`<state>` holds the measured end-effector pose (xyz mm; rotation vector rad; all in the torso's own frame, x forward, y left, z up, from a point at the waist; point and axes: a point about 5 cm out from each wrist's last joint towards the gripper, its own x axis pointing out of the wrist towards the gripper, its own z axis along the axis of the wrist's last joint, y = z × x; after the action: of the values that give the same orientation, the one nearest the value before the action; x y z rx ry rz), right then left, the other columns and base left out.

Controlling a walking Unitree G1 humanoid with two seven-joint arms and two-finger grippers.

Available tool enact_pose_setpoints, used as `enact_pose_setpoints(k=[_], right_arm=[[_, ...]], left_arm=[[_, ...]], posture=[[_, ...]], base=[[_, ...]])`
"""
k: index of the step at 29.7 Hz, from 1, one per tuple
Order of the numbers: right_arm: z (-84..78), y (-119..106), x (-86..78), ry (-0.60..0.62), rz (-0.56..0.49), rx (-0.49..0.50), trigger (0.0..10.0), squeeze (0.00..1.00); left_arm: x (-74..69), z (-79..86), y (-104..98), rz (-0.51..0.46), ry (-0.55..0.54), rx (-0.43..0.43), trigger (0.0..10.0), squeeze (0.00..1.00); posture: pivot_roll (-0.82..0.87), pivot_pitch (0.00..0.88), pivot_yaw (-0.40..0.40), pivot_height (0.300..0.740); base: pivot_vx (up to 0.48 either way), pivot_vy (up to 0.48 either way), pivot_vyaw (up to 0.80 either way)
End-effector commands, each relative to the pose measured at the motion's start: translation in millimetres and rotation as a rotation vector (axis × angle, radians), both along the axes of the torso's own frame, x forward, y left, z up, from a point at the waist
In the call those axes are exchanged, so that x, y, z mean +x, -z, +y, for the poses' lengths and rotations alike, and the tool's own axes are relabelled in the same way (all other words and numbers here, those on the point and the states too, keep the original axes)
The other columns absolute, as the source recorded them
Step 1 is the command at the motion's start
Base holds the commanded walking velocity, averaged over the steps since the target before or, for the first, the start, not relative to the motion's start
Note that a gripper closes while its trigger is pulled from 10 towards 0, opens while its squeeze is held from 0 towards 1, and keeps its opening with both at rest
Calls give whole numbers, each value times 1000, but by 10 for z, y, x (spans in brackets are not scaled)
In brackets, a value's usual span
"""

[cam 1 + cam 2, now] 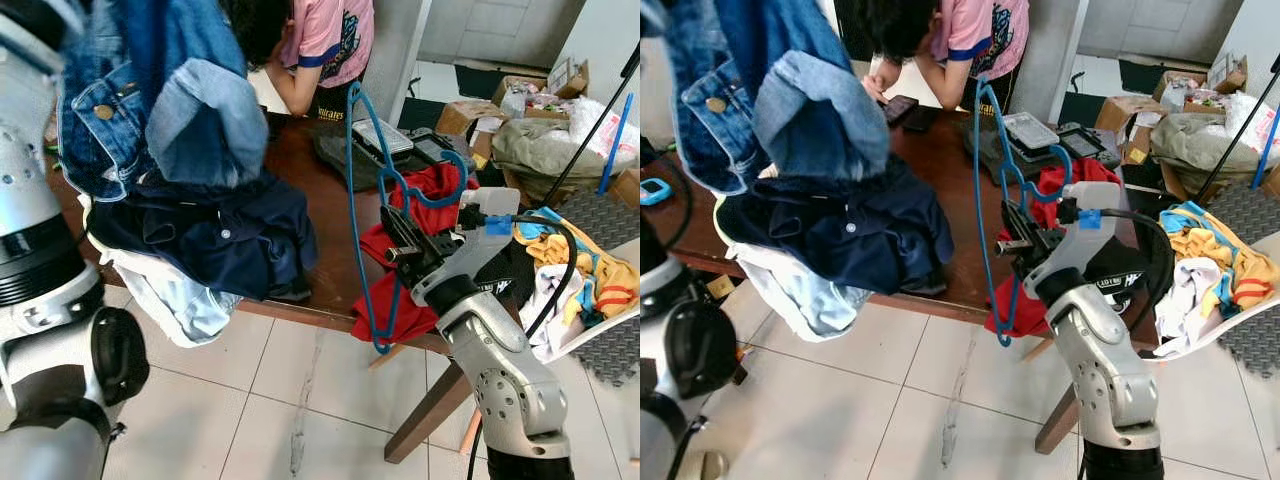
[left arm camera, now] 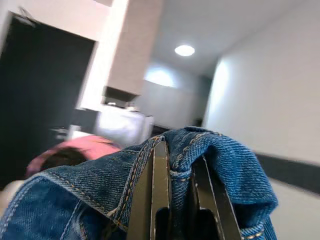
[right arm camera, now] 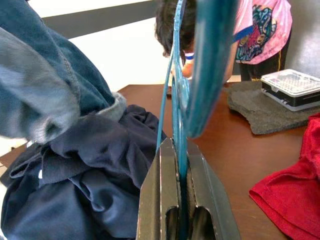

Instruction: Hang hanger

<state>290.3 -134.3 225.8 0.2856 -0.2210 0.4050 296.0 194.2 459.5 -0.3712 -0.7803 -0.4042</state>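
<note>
R gripper clamps blue hanger; L gripper clamps denim jacket.

You have the R fingers pinched tight on the hanger's thin rod, hanger upright w/ hook end near the red garment, held over the front edge of the brown table. L fingers are shut on a fold of denim, jacket lifted high at L side, hanging above a navy garment that spills over the table edge. Person in pink shirt leans on the far side of the table. Clear lidded box sits on a grey mat. Chair w/ piled clothes to the R.
</note>
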Motion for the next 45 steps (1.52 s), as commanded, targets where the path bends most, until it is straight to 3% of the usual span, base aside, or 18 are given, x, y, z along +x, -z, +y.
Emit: enact_pose_setpoints(k=[1,6,9,10,11,12,16,18,19,21,22,24,26,27,29,35,40,45], right_arm=[[14,-4,14,-7,-9,17,10000,0],[17,-10,23,-4,-14,20,10000,0],[20,-11,21,-3,-15,21,10000,0],[19,-6,12,1,-14,22,10000,0],[19,-6,12,1,-14,22,10000,0],[10,7,-2,4,-9,21,10000,0],[-1,16,-13,5,-5,18,10000,0],[-11,19,-20,4,-2,15,10000,0],[-11,19,-20,4,-2,15,10000,0],[-10,27,-20,-2,2,12,10000,0],[-10,27,-20,-2,2,12,10000,0],[-2,30,-19,-8,4,10,10000,0],[20,34,-20,-19,7,7,10000,0],[20,34,-20,-19,7,7,10000,0],[37,37,-29,-27,10,4,10000,0],[30,36,-39,-29,12,0,10000,0],[10,32,-40,-24,12,-4,10000,0],[8,32,-42,-24,12,-5,10000,0]], left_arm=[[-143,-121,-289,-108,153,-42,10000,0],[-190,-142,-499,-129,265,-134,10000,0],[-183,-111,-537,-115,274,-174,10000,0],[-87,24,-492,-45,226,-264,10000,0],[-87,24,-492,-45,226,-264,10000,0],[90,237,-278,83,102,-367,10000,0],[221,431,-2,207,-39,-416,10000,0],[310,652,331,323,-190,-438,10000,0],[310,652,331,323,-190,-438,10000,0],[402,890,759,476,-329,-463,10000,0],[402,890,759,476,-329,-463,10000,0],[449,985,1005,569,-385,-465,10000,0],[527,1079,1466,727,-442,-449,10000,0],[527,1079,1466,727,-442,-449,10000,0],[587,1097,1769,798,-471,-396,10000,0],[642,1026,1802,777,-463,-333,10000,0],[676,850,1604,674,-426,-229,10000,0],[623,846,1307,549,-479,-135,10000,0]], posture=[[109,57,-48,740],[109,53,-42,740],[105,54,-36,740],[101,57,-34,740],[101,57,-34,740],[95,61,-34,740],[92,65,-37,740],[95,69,-42,740],[95,69,-42,740],[99,73,-48,740],[99,73,-48,740],[99,76,-51,740],[99,80,-59,740],[99,80,-59,740],[87,80,-65,740],[77,80,-63,740],[74,82,-63,740],[69,84,-62,740]], base=[[0,0,0],[0,0,0],[0,0,0],[0,0,0],[0,0,0],[0,0,0],[0,0,0],[0,0,0],[0,0,0],[0,0,0],[0,0,0],[0,0,0],[0,0,0],[0,0,0],[0,0,0],[0,0,0],[0,0,0],[0,0,0]])
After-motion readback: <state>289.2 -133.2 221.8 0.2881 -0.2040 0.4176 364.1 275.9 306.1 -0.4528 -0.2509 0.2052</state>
